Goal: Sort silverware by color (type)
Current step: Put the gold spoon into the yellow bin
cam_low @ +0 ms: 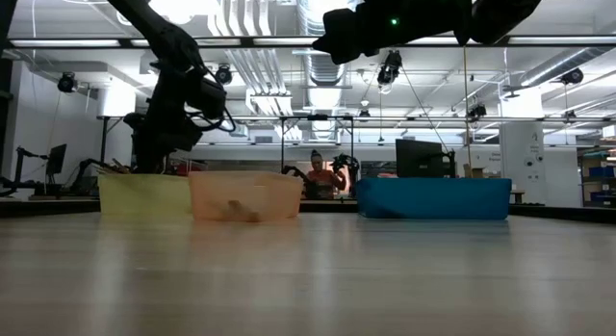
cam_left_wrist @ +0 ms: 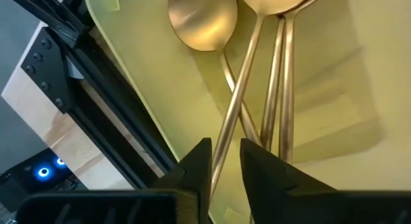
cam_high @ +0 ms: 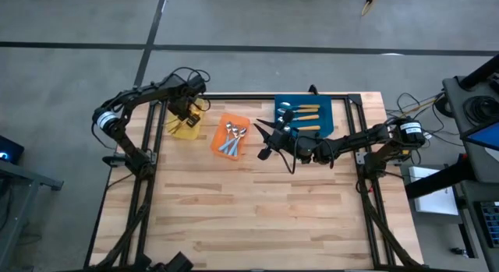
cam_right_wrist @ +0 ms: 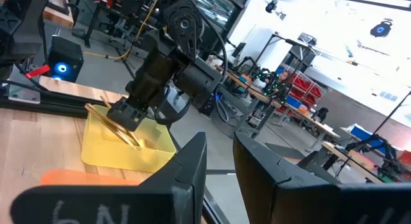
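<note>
Several gold spoons [cam_left_wrist: 202, 22] lie in the yellow bin [cam_high: 185, 130], their handles bunched together. My left gripper [cam_left_wrist: 223, 146] points down into that bin at the table's far left, slightly open, with one gold handle [cam_left_wrist: 239, 95] running through the gap. Silver spoons with blue handles [cam_high: 232, 138] lie in the orange bin [cam_high: 242, 120]. Orange-handled spoons [cam_high: 304, 112] lie in the blue bin [cam_high: 327, 108]. My right gripper [cam_high: 261, 142] hangs high over the table's middle, open, nothing between its fingers [cam_right_wrist: 192, 160]. My left gripper comes from above with a finger on each side of one gold spoon's handle [cam_left_wrist: 221, 156], near its free end. The gap is wider than the handle. I cannot tell whether either finger touches it. The spoon slants up from the bin's floor among the others.
The three bins stand in a row along the far edge: yellow [cam_low: 144, 193], orange [cam_low: 245, 196], blue [cam_low: 433, 198]. Black frame rails [cam_high: 359, 147] run down both sides of the table. The bare wooden top [cam_high: 257, 210] stretches toward the near edge. A person [cam_low: 318, 177] sits far behind.
</note>
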